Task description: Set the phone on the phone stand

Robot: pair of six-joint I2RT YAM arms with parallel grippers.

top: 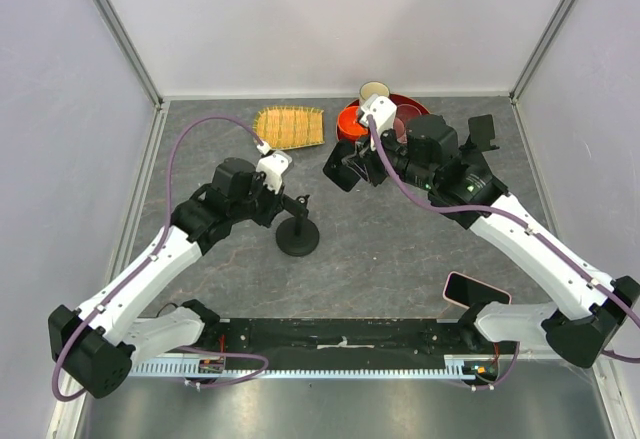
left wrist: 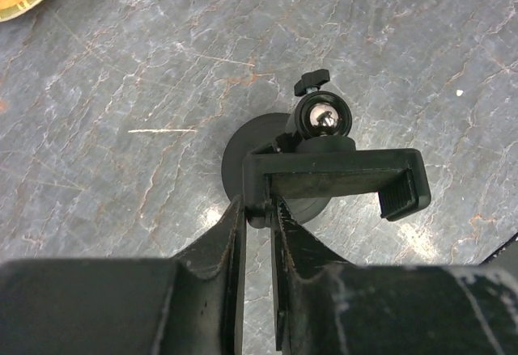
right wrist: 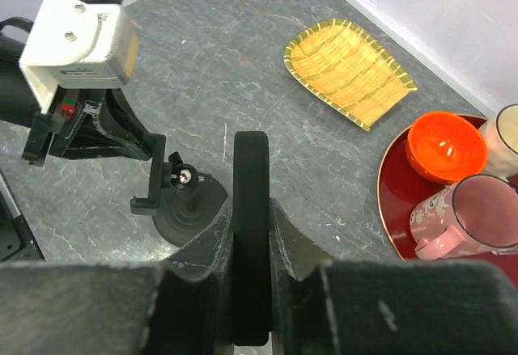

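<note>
The phone stand is black, with a round disc base and an upright stem, and stands mid-table. Its clamp-like holder plate sits above a ball joint. My left gripper is shut on the left end of that holder, and the top view shows the left gripper just above the base. My right gripper is shut on a black phone, held edge-on. From above, that phone hangs in the air right of the stand and apart from it.
A woven bamboo mat lies at the back. Beside it a red tray carries an orange bowl, a pink mug and a white cup. A pink-cased phone lies near the right arm's base. A black object sits far right.
</note>
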